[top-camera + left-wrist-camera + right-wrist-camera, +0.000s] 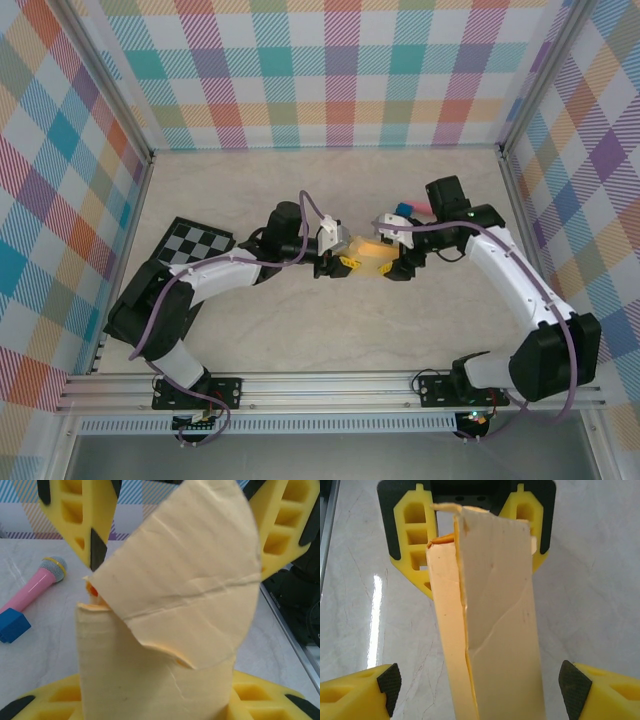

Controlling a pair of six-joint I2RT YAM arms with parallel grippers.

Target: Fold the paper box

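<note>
The left claw [345,263] and right claw [397,266] crowded the tabletop [300,180] centre around the paper box [372,252]. The pink stick [408,208] lay, apparently, just behind the right claw; the checkered board [195,242] sat left. Open tabletop ran along the back wall [330,70] and before both claws.

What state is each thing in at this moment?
box, part-folded, rounded flap untucked
left gripper, shut on box
right gripper, open, fingers either side of box
microphone, lying on its side
board, lying flat
</note>
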